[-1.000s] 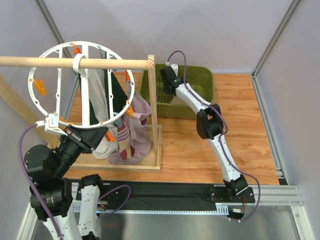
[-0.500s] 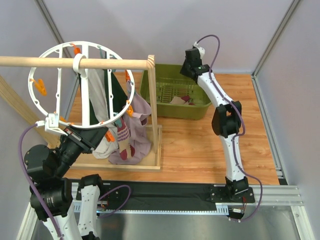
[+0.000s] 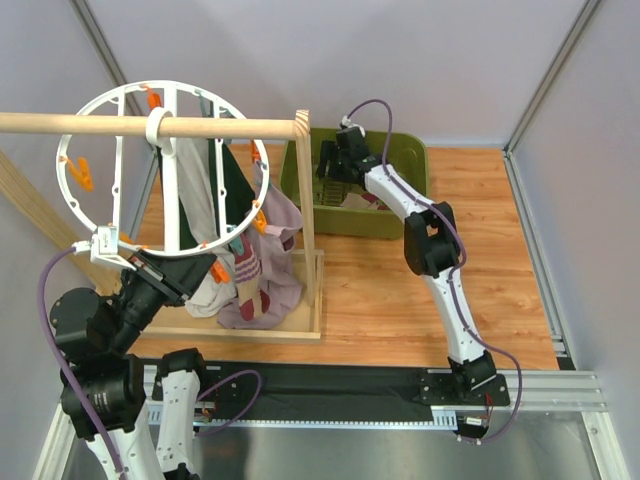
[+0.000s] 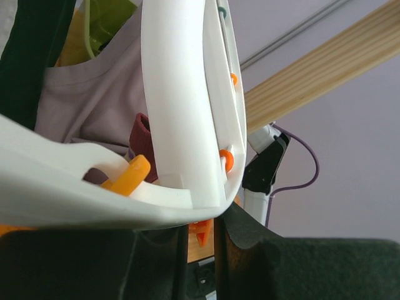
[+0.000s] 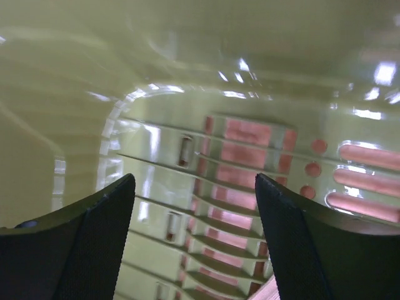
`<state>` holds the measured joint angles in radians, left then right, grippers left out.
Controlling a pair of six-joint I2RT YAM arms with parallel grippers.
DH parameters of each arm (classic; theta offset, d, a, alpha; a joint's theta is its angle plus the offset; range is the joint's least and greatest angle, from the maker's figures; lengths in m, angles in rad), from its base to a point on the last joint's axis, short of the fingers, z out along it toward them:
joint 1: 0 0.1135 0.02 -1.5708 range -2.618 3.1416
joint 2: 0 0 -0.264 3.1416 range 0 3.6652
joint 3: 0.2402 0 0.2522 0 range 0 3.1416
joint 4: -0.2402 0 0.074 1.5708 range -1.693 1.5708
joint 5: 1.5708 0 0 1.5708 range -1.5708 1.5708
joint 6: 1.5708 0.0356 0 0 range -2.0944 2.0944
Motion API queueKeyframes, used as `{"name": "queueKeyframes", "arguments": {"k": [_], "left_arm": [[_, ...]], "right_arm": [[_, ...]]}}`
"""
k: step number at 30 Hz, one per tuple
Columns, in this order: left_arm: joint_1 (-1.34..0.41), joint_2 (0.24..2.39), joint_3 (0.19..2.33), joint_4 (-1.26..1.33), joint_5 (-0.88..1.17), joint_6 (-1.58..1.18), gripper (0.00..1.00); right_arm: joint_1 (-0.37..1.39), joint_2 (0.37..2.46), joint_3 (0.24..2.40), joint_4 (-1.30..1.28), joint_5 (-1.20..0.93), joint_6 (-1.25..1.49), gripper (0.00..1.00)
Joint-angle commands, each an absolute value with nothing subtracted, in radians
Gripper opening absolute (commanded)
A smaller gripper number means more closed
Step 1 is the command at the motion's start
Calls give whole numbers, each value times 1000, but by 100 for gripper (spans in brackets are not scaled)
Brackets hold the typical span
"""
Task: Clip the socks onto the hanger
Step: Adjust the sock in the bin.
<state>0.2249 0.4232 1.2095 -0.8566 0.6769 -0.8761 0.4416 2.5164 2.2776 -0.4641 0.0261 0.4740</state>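
Observation:
The hanger, a white spoked ring with orange clips, hangs from the wooden rod. My left gripper is shut on its lower left rim; in the left wrist view the white rim sits clamped between the black fingers. Striped cream-pink socks hang clipped at the ring's lower right. My right gripper reaches down into the left end of the green basket. It is open, and between its fingers only the slotted basket floor shows. Another sock peeks out beside that arm.
A wooden rod on a wooden frame carries the hanger. A mauve garment and a dark green one hang among the clips. Grey walls close in on the left, back and right.
The right gripper rose out of the basket, then came back down into its left end, and its jaws went from shut to open. The left arm and hanger have not moved.

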Motion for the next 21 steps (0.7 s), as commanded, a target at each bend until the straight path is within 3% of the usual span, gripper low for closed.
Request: {"name": "queueKeyframes", "arguments": {"k": [1,8,17,21], "left_arm": [[229,437,1181,-989,681,-874,0],[229,446,1184,-1025,661,-894,0],[230,517,1210,-1035,658,-847,0],[230,477,1141,-989,669,-881,0]], "right_arm": [[430,2436,2218,-394,142,469,80],[416,2338,2097,-474,255,584,81],[379,2171,1896,-584,339,580,100],[359,2233,1942,-639,350,560,100]]}}
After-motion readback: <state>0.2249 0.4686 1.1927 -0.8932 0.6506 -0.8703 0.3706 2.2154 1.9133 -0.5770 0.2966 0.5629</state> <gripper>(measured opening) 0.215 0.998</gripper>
